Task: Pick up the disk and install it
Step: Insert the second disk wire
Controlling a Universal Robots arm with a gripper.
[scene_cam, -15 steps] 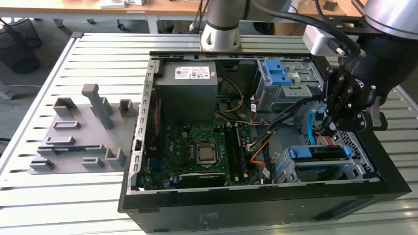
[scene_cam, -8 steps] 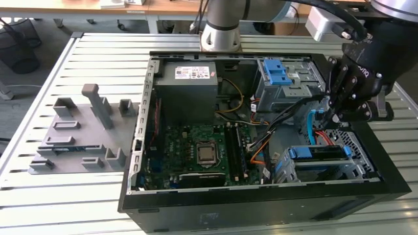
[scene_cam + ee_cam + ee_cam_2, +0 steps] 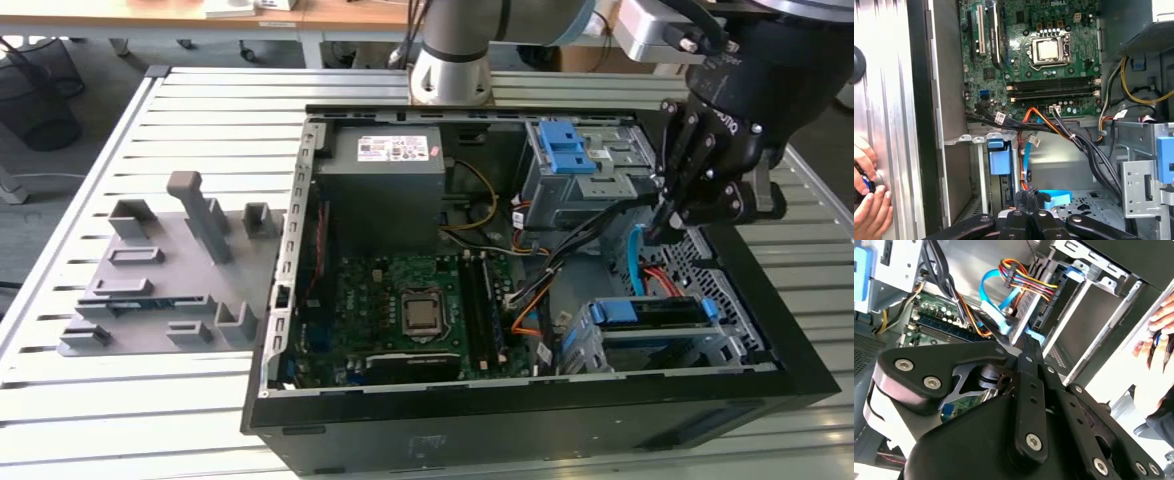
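Blue-railed disk [image 3: 650, 312] in case bay

One open computer case [image 3: 534, 400] lies on one slatted metal table [image 3: 200, 100]. Inside it sit one motherboard [image 3: 400, 310] with one processor socket [image 3: 422, 313], one grey power-supply box [image 3: 387, 165], and one disk [image 3: 654, 312] seated in its bay. One robot arm carries one gripper [image 3: 671, 215]. One grey fixture plate [image 3: 160, 275] rests beside the case. One flat blue data cable [image 3: 996, 292] shows in the second wrist view. One person's hand [image 3: 869, 200] shows in the first wrist view.
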